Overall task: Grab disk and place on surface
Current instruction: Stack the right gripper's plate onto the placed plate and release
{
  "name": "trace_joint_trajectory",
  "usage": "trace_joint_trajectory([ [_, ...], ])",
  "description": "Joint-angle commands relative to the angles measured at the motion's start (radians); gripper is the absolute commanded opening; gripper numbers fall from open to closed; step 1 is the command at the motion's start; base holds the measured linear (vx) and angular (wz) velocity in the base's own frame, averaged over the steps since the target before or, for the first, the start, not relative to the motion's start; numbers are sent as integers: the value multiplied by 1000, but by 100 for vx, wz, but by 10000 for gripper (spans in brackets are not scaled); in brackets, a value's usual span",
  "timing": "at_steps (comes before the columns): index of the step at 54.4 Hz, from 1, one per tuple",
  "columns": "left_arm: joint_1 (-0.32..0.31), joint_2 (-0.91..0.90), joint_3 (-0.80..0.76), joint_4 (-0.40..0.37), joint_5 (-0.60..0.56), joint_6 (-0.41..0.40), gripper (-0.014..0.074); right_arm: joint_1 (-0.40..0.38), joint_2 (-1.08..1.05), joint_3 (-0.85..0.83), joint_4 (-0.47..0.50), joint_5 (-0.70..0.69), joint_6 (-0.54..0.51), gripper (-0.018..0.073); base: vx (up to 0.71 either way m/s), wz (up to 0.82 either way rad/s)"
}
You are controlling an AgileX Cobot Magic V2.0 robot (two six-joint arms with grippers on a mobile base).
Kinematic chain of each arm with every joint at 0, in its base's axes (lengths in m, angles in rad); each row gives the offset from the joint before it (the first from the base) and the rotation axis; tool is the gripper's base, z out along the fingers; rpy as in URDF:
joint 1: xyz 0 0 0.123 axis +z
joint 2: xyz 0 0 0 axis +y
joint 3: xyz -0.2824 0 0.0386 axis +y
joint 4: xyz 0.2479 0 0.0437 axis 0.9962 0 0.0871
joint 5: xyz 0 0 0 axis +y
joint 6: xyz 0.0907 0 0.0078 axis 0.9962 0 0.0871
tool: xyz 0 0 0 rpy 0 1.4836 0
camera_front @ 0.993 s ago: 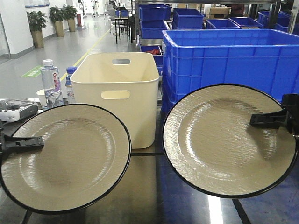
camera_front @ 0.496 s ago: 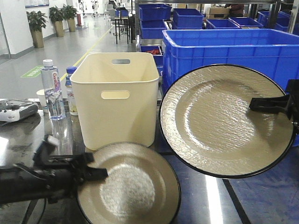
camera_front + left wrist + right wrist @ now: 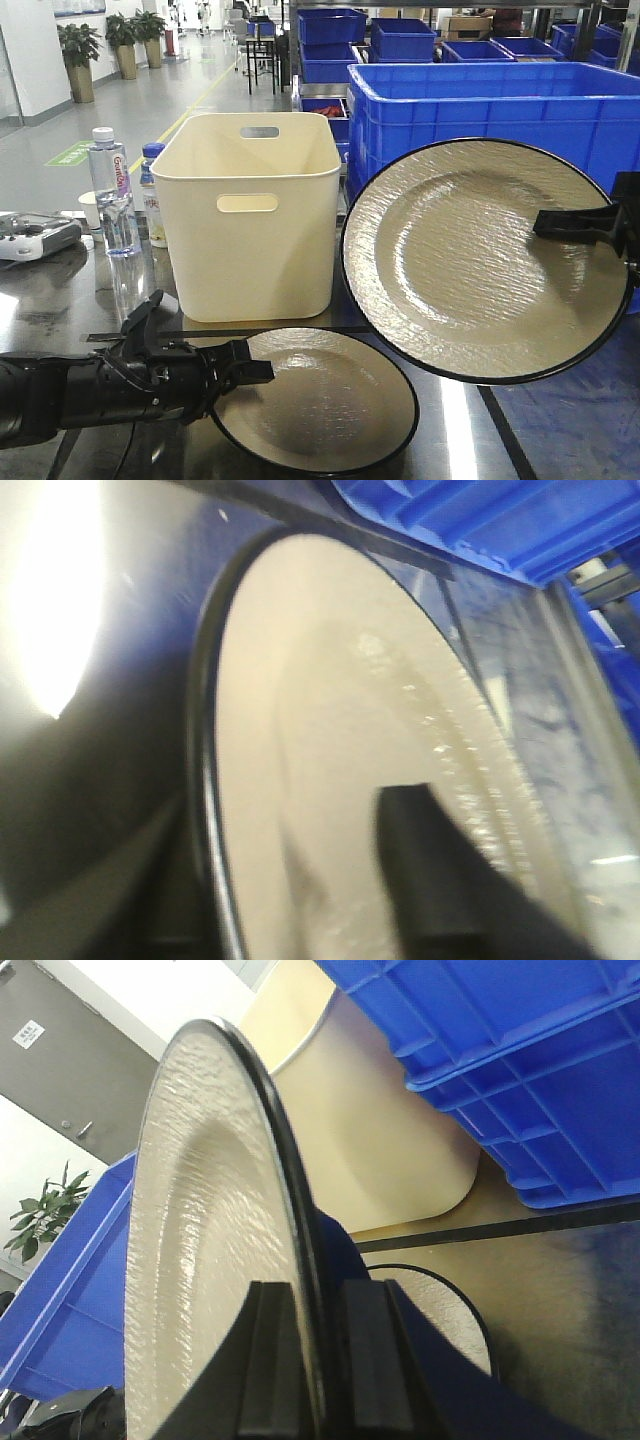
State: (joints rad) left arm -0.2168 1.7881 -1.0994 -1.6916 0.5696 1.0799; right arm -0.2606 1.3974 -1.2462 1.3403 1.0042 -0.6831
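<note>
Disks both clamped at the rim: left gripper [image 3: 255,372] had the left disk [image 3: 335,410] nearly flat, face up, on the surface [image 3: 50,300]. Meanwhile right gripper [image 3: 558,222] pinched the right disk [image 3: 455,265] aloft, steeply tilted, facing the front camera.

One disk [image 3: 330,405] lies — seemingly flat — on the surface [image 3: 545,435], before the bin [image 3: 250,210].

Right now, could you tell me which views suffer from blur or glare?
Left wrist view: soft all over, the lower plate smeared, strong white glare on the tabletop. Front view: sharp, one bright streak on the tabletop. Right wrist view: sharp on the raised plate.
</note>
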Motion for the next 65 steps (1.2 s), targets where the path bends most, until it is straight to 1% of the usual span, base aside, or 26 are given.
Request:
trace_joint_trajectory([
  [1, -5, -47, -35, -52, -7, 55, 569, -2, -36, -33, 131, -4, -3, -9, 0, 0],
  [7, -3, -67, -35, 12, -63, 61, 591, -1, -36, -33, 126, -17, -3, -9, 0, 0],
  [10, 11, -92, -35, 50, -70, 62, 588, 4, -34, -33, 117, -36, -3, -9, 0, 0],
  [13, 34, -128, -35, 107, -68, 62, 584, 17, -31, -33, 105, -59, -3, -9, 0, 0],
  [20, 97, -244, -35, 250, -24, 53, 565, 79, 5, -33, 90, -98, -26, -9, 0, 0],
  [26, 152, -380, -35, 348, 35, 20, 510, 150, 62, -33, 94, -129, -33, -9, 0, 0],
  [28, 170, -435, -35, 382, 47, 2, 475, 177, 84, -33, 97, -147, -33, -9, 0, 0],
  [31, 185, -496, -35, 421, 52, -35, 391, 221, 119, -33, 102, -180, -33, -9, 0, 0],
  [35, 200, -579, -35, 482, 50, -73, 227, 279, 163, -33, 105, -232, -33, -8, 0, 0],
  [37, 204, -610, -35, 506, 49, -86, 124, 308, 183, -33, 105, -255, -42, -3, 0, 0],
  [39, 204, -636, -35, 528, 45, -94, 41, 335, 206, -33, 105, -275, -58, 4, 0, 0],
  [41, 204, -658, -35, 543, 45, -100, -10, 364, 223, -33, 107, -296, -75, 17, 0, 0],
  [47, 204, -702, -35, 552, 48, -106, -10, 426, 268, -33, 110, -354, -80, 88, 0, 0],
  [52, 204, -710, -35, 552, 60, -107, -8, 458, 299, -33, 109, -381, -80, 190, 0, 0],
  [56, 204, -710, -35, 552, 74, -109, -8, 467, 314, -33, 106, -389, -85, 284, 0, 0],
  [60, 204, -710, -35, 557, 77, -133, -8, 467, 317, -33, 98, -393, -125, 397, 0, 0],
  [65, 204, -710, -35, 570, 76, -160, -8, 466, 314, -33, 97, -411, -219, 527, 0, 0],
])
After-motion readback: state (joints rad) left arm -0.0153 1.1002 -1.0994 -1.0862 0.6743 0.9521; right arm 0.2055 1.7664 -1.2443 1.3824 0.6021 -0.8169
